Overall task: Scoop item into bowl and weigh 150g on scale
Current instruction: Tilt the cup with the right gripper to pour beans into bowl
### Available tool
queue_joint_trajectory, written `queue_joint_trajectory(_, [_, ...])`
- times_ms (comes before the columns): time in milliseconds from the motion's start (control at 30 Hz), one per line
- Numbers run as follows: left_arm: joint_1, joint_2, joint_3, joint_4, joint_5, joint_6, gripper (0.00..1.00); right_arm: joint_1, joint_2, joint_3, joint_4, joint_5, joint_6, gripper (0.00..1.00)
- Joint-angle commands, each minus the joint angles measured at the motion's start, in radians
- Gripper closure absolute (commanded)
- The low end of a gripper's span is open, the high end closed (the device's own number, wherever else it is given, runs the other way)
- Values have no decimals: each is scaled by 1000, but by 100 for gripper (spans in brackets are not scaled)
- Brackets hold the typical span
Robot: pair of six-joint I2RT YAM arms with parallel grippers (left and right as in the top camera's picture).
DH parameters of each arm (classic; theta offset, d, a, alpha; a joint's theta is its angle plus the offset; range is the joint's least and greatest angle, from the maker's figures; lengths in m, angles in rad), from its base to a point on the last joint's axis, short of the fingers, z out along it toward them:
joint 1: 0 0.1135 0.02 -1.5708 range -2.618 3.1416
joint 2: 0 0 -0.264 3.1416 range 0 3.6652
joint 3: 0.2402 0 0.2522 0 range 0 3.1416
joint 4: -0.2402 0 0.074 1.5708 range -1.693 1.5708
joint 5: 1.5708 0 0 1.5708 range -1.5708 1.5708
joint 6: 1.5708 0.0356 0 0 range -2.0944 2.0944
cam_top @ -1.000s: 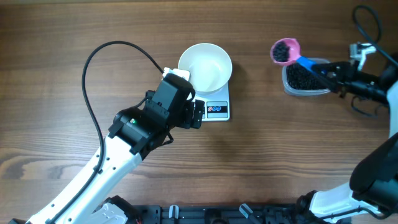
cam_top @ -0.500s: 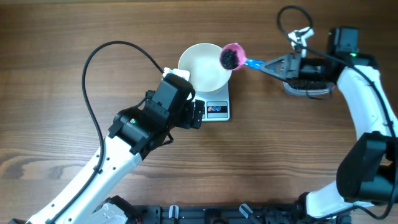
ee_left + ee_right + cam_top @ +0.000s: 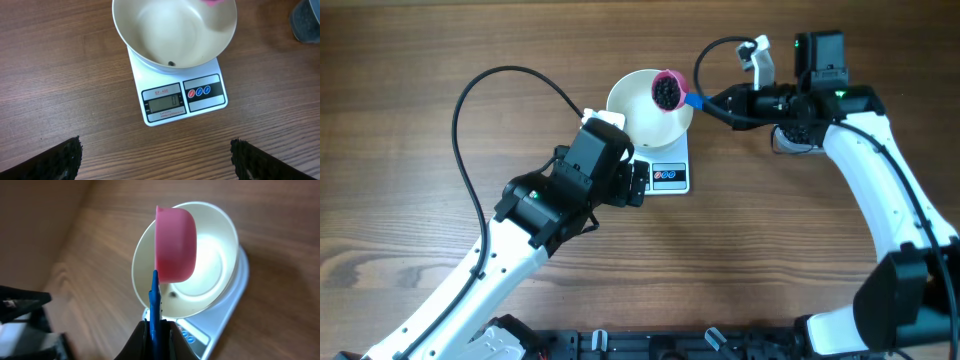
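The white bowl (image 3: 642,112) stands on the small white scale (image 3: 669,177), whose display (image 3: 162,103) reads 0. My right gripper (image 3: 156,336) is shut on the blue handle (image 3: 155,297) of a pink scoop (image 3: 666,90). The scoop holds a heap of the black item (image 3: 666,93) and hangs over the bowl's far right rim. In the right wrist view the pink cup (image 3: 175,245) covers part of the bowl (image 3: 215,265). One black bead (image 3: 171,63) lies on the bowl's floor. My left gripper (image 3: 157,162) stands open over bare wood in front of the scale (image 3: 207,92).
A clear plastic tub (image 3: 786,141) of black beads sits right of the scale, mostly hidden under my right arm (image 3: 860,150). My left arm (image 3: 550,195) reaches in from the lower left, its black cable (image 3: 470,130) looping over the table's left half.
My right arm has carried the loaded scoop leftward from above the tub to over the bowl. The left arm has not moved.
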Motion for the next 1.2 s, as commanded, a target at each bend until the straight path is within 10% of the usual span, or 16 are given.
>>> queue_joint_trajectory(0, [-3, 2, 16, 3, 8, 13, 0, 37, -32, 29, 18, 117, -51, 96])
queue_joint_trajectory(1167, [-3, 2, 16, 3, 8, 13, 0, 218, -30, 29, 89, 445, -504, 96])
